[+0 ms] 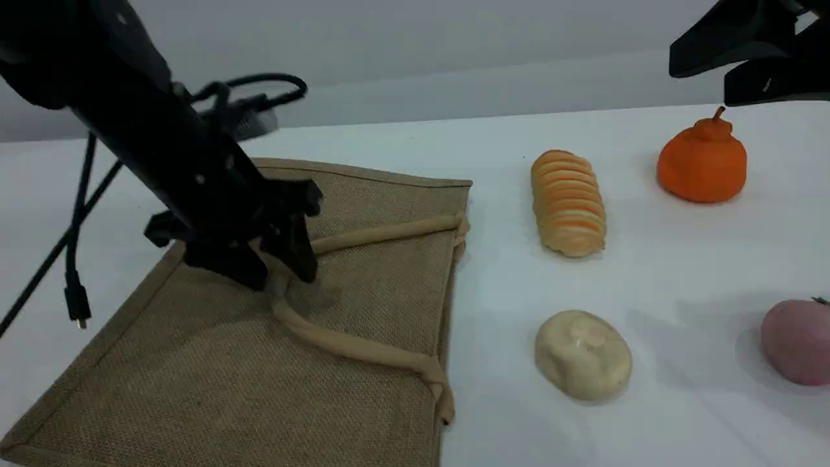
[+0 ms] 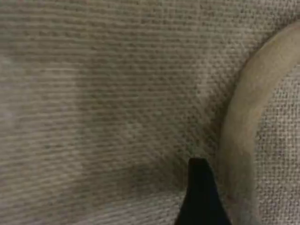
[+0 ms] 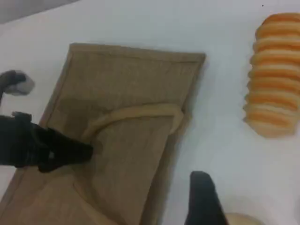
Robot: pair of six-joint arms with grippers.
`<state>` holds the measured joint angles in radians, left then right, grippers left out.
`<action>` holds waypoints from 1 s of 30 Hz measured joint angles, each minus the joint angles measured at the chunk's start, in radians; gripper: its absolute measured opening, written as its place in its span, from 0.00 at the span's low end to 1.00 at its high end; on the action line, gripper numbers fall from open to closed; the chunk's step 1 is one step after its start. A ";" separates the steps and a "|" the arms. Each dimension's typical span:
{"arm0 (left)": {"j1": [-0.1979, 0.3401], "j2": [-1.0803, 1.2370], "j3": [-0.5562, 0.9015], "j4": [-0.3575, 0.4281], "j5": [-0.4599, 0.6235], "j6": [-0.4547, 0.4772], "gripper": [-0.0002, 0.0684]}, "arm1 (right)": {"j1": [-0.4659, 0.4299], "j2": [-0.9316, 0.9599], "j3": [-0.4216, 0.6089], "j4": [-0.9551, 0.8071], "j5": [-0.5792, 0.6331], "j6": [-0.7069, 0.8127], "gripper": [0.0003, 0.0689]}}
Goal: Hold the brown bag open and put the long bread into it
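L gripper (image 1: 275, 269), jaws spread, straddles the handle (image 1: 337, 344) atop the flat brown bag (image 1: 214, 383), prob. touching: close on rope only, lift; R gripper (image 1: 746, 65), spread, empty, hangs high to the right of the long bread (image 1: 569, 202).

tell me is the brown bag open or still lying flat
Flat and shut: the brown bag lies spread on the table, its handle resting across the top face.

Left gripper (image 1: 279, 275) low, right gripper (image 1: 746, 65) raised
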<state>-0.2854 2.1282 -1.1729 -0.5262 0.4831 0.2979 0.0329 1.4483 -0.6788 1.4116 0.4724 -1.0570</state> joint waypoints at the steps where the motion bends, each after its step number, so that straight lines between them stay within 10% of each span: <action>1: -0.006 0.009 0.000 0.001 0.001 0.000 0.64 | 0.000 0.000 0.000 0.000 0.000 0.000 0.56; 10: -0.007 0.049 -0.010 0.010 -0.018 -0.049 0.60 | 0.000 -0.001 0.000 0.000 0.000 0.000 0.56; 19: -0.007 0.049 -0.010 -0.001 -0.027 -0.082 0.15 | 0.000 -0.001 0.000 0.000 0.000 0.000 0.56; 30: -0.007 -0.018 -0.082 0.003 0.086 -0.085 0.13 | 0.000 -0.001 0.000 0.000 -0.003 -0.013 0.56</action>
<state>-0.2926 2.1099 -1.2549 -0.5228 0.5689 0.2130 0.0329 1.4474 -0.6788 1.4116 0.4692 -1.0700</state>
